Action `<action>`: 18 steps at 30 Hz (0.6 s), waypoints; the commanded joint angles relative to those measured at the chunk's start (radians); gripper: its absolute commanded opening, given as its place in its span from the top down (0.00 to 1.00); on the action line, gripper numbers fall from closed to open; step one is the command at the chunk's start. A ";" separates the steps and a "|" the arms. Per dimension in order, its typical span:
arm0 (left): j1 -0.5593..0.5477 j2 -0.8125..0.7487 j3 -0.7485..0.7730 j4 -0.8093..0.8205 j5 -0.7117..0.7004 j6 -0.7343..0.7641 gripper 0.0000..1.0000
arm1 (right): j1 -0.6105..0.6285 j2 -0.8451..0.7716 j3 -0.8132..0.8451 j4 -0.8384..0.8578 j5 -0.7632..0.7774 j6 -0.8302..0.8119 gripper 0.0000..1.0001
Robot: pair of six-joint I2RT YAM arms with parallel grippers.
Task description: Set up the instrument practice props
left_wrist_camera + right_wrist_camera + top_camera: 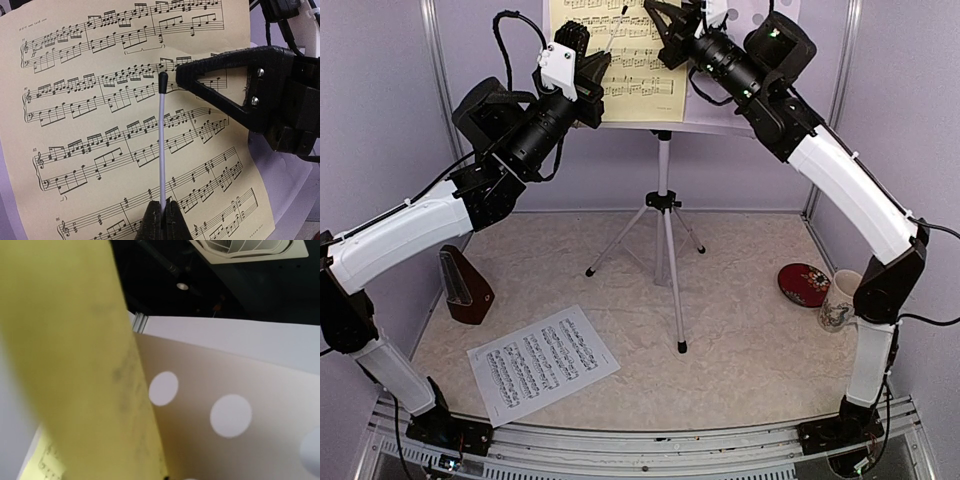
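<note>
Music on the yellow sheet (620, 70) faced the arms. The sheet stood upright on the music stand (663, 190), long axis vertical. The right gripper (186, 72), nearer, was closed, apparently pinching the sheet's right side. The left gripper (161, 212), clamped on a thin white rod (162, 140), pointed at its middle.

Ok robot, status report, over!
Left pincer shut on thin white rod. Right pincer shut on yellow sheet at stand. White sheet, metronome down on table. Mug, dish far right, not blocking.
</note>
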 commanded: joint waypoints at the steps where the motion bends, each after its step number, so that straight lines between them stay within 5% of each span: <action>1: -0.012 -0.009 0.002 -0.003 0.050 0.008 1.00 | 0.009 0.022 0.036 0.050 0.010 -0.007 1.00; 18: -0.011 -0.002 0.004 0.002 0.048 0.013 1.00 | 0.022 0.065 0.055 0.038 -0.019 -0.025 1.00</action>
